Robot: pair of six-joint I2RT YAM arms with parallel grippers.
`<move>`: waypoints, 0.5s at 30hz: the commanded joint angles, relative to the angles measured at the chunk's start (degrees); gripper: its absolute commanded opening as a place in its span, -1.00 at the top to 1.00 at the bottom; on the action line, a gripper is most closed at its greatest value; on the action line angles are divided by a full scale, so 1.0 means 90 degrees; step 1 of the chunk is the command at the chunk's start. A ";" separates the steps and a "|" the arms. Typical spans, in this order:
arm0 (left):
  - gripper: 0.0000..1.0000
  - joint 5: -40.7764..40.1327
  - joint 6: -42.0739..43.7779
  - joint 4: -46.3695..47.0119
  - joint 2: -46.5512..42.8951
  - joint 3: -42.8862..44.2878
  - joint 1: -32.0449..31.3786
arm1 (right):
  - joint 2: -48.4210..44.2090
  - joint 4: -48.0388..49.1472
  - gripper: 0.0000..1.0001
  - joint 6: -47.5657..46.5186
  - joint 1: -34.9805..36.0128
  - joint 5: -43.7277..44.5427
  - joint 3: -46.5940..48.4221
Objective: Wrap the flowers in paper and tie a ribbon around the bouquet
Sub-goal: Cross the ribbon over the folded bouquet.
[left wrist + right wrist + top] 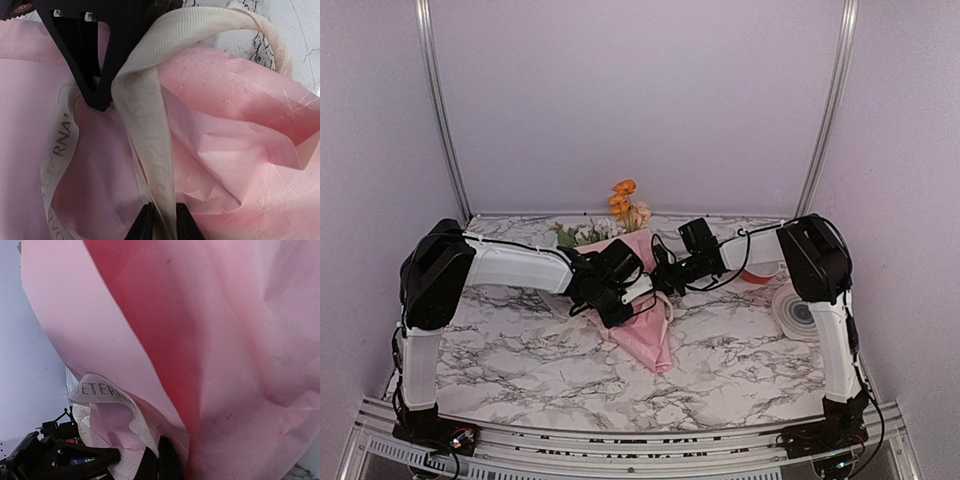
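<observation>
Left gripper [162, 225] is still part open around the ribbon [145, 125]; right gripper [158, 464], just ahead, is clamped shut. Tying, I judge; next needs a steady taut pull.

Middle of the table [520, 360]: the bouquet [642, 335], lying with the flowers [623, 205] at the far end by the back wall and the narrow tail of the paper [660, 355] toward the near edge. Hard against its left side, the left gripper [613, 303]; against its right and a little farther back, the right gripper [667, 272]. Looped over the paper, the ribbon [147, 115], one strand running down between the left fingertips. Off to the right, beside the right arm, a spool [796, 312] flat on the table.
</observation>
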 commanded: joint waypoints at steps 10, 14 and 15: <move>0.22 0.0091 -0.0224 0.0735 0.0021 -0.0101 0.0266 | -0.0023 -0.0044 1.00 -0.0175 0.0044 -0.0012 0.0031; 0.26 -0.0007 -0.0266 0.0817 0.0246 -0.0041 0.0267 | -0.0038 -0.0071 1.00 -0.0192 0.0045 -0.0016 0.0022; 0.27 0.0003 -0.0341 0.0896 0.0234 -0.0067 0.0266 | -0.0028 -0.0073 1.00 -0.0193 0.0044 -0.0022 0.0020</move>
